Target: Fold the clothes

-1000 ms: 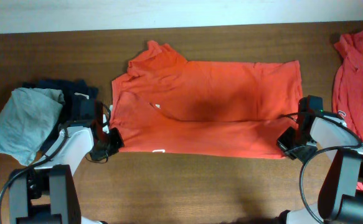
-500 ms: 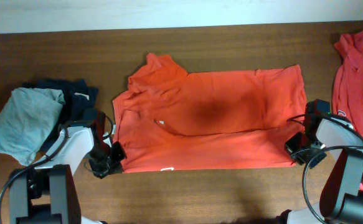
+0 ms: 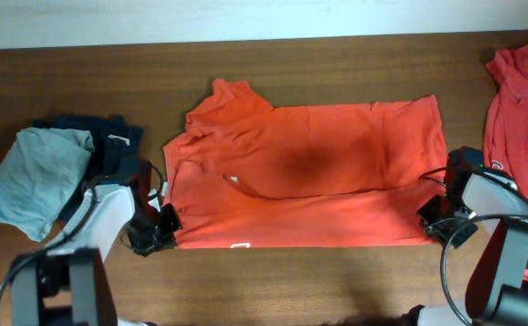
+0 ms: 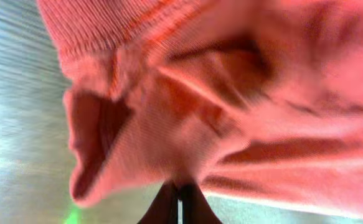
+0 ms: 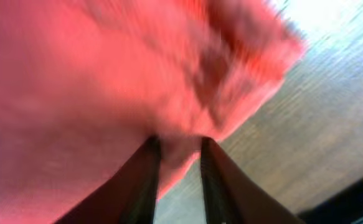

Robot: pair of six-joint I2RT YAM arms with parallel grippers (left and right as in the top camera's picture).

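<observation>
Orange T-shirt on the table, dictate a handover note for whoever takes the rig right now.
Left hand: shut on the orange T-shirt at its near left corner.
Right hand: jaws parted around its near right corner.
Shirt lies spread across the table, one lengthwise fold apparently laid.
To do: remaining folds, then the crumpled red garment at the right edge.

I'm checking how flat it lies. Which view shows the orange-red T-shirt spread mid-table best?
Overhead: the whole spread T-shirt shows there, collar to hem, with its creases. The left wrist view gives only a blurred, bunched corner close up; the right wrist view, only blurred red fabric filling most of the frame.
</observation>
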